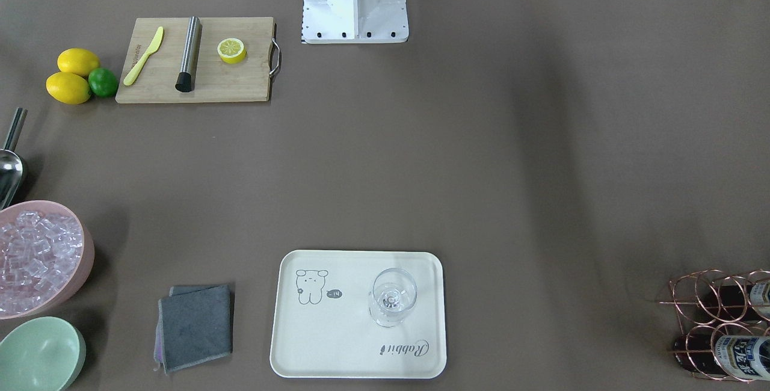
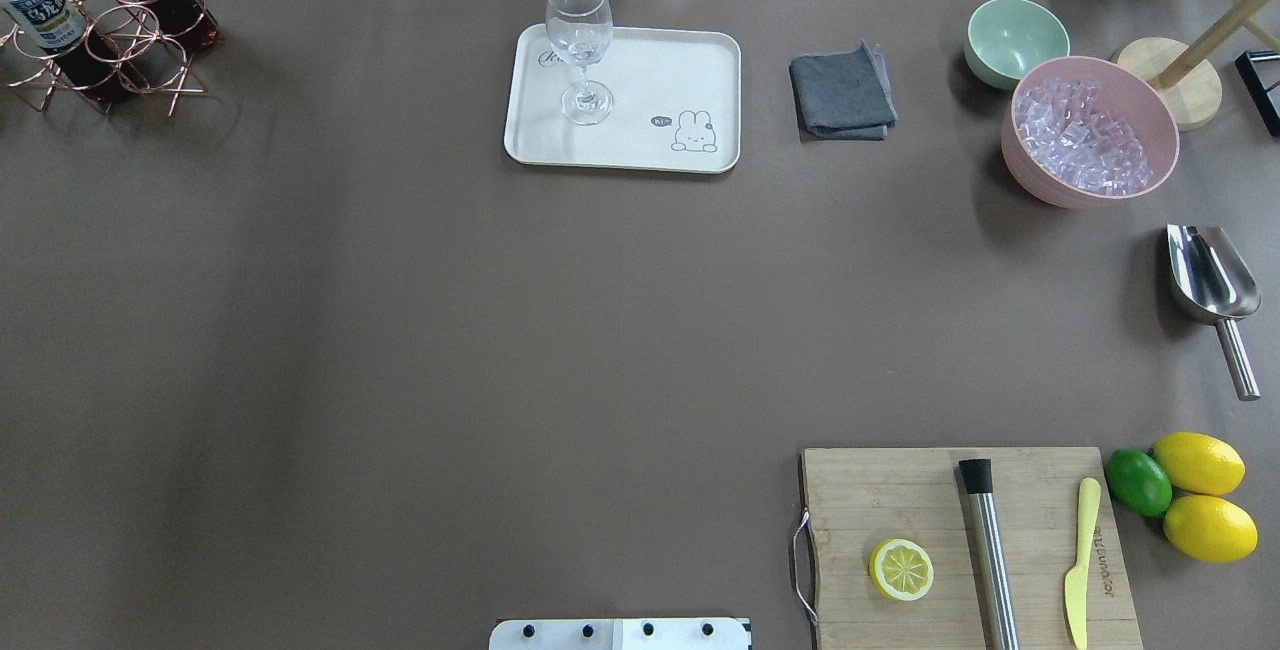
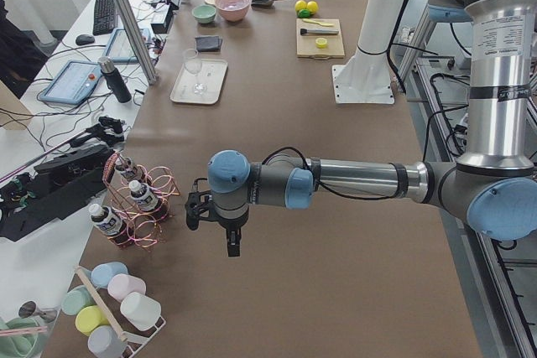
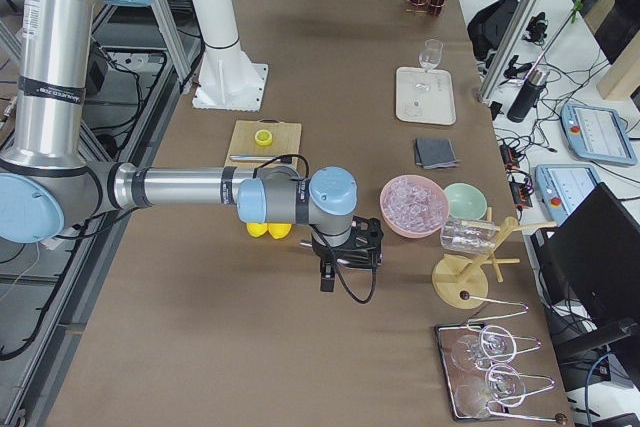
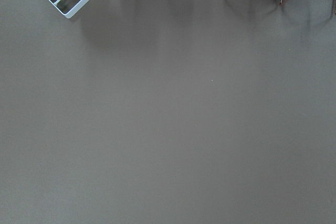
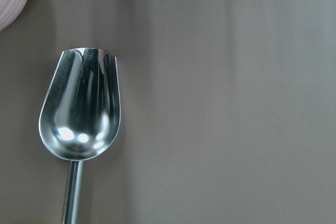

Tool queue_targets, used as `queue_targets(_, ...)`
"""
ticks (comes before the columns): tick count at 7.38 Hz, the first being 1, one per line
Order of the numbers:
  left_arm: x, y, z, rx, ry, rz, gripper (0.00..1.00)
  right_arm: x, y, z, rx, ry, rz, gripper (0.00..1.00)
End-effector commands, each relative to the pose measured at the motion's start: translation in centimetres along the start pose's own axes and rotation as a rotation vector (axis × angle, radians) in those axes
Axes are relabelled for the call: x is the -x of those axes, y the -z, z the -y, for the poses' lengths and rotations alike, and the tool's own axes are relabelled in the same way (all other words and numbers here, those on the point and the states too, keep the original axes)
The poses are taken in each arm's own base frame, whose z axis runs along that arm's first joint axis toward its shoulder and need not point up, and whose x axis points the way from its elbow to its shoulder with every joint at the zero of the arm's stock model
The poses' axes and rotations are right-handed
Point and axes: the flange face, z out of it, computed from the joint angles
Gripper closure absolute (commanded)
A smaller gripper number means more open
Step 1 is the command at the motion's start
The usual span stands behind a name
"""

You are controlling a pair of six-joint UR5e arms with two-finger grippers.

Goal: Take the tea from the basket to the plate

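Observation:
The basket (image 2: 110,55) is a rose-gold wire rack at the table's far left corner, also in the front view (image 1: 698,301) and the left side view (image 3: 159,207). It holds tea bottles (image 2: 45,15) with dark liquid and pale labels. The plate (image 2: 640,130) is a cream tray with a stemmed glass (image 2: 580,40) standing on it. My left gripper (image 3: 232,245) shows only in the left side view, hanging over bare table beside the basket; I cannot tell its state. My right gripper (image 4: 325,277) shows only in the right side view, above a steel scoop (image 6: 81,114); I cannot tell its state.
A pink bowl (image 2: 1040,192) of ice, a mint bowl (image 2: 1012,35) and a grey cloth (image 2: 842,92) lie right of the plate. A cutting board (image 2: 860,500) with half a lemon, muddler and knife, plus lemons and a lime (image 2: 1138,482), sit near right. Pastel cups (image 3: 109,308) stand beyond the basket.

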Motion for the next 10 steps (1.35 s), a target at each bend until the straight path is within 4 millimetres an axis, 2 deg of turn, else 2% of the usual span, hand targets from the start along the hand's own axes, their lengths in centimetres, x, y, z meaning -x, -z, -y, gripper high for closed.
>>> queue_targets(1, -0.8, 0.1, 0.0, 0.005, -0.009, -0.024, 0.02, -0.1, 0.0, -0.1, 0.001, -0.003, -0.001, 0.00)
queue_targets(2, -0.9, -0.1, 0.0, 0.007, -0.055, -0.020, 0.02, -0.1, -0.1, -0.1, 0.002, -0.002, 0.001, 0.00)
queue_targets(3, -0.5, -0.5, -0.1, 0.015, -0.204, -0.018, 0.02, -0.1, -0.1, -0.1, 0.002, -0.002, 0.002, 0.00)
queue_targets(4, 1.0, -1.3, -1.5, 0.036, -0.285, -0.020, 0.02, -0.1, -0.1, -0.1, 0.002, -0.004, 0.002, 0.00)
queue_targets(5, 1.6, -1.4, -2.3, 0.040, -0.286, -0.025, 0.02, -0.1, -0.1, -0.1, 0.002, -0.002, 0.002, 0.00)
queue_targets(10, 1.9, -1.7, -2.3, 0.042, -0.284, -0.017, 0.02, -0.2, -0.1, -0.2, 0.003, -0.003, -0.001, 0.00)
